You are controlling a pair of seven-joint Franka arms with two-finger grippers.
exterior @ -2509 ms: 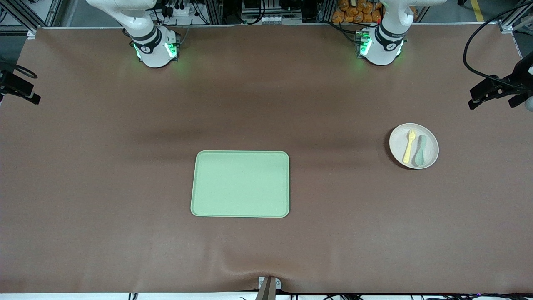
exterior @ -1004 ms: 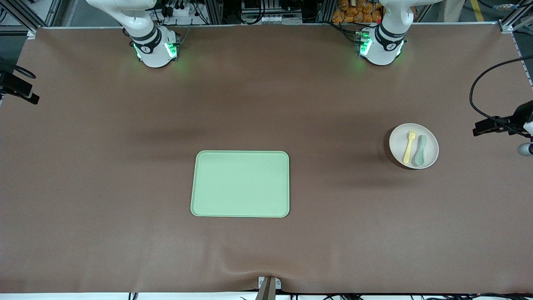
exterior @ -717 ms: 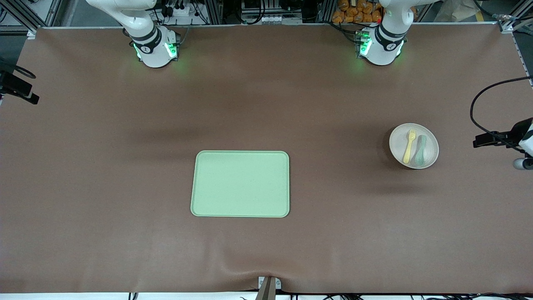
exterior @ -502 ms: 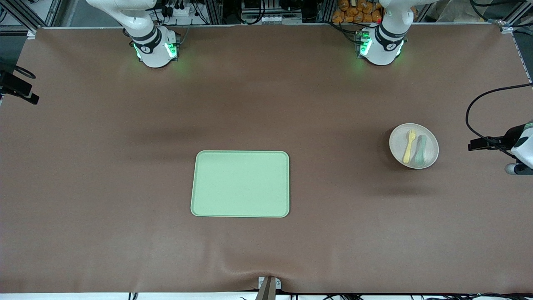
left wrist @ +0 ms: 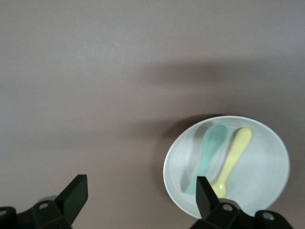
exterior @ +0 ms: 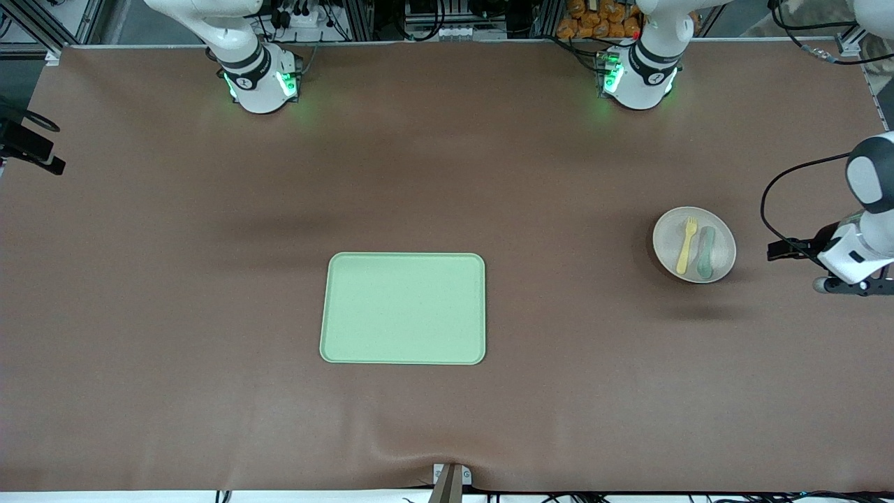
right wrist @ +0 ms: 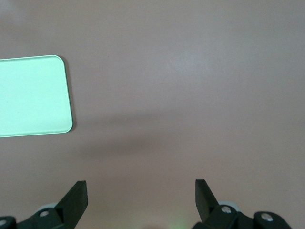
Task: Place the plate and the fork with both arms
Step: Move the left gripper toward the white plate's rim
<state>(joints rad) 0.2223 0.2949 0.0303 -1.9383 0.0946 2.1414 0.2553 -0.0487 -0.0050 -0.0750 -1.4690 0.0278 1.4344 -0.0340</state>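
The off-white plate sits on the table toward the left arm's end. The pale-yellow fork lies in it beside a grey-green spoon. My left gripper is open and empty, high over the bare table beside the plate, with one fingertip over the plate's rim. The fork shows there too. The left arm's wrist shows at the edge of the front view. My right gripper is open and empty over bare table and waits.
A rectangular light-green tray lies in the middle of the table, nearer the front camera than the arm bases. Two corners of the tray show in the right wrist view. The brown table cover has a ripple at its front edge.
The left arm's wrist has come into the front view and moved toward the plate. The right arm, plate, fork and tray have not moved.
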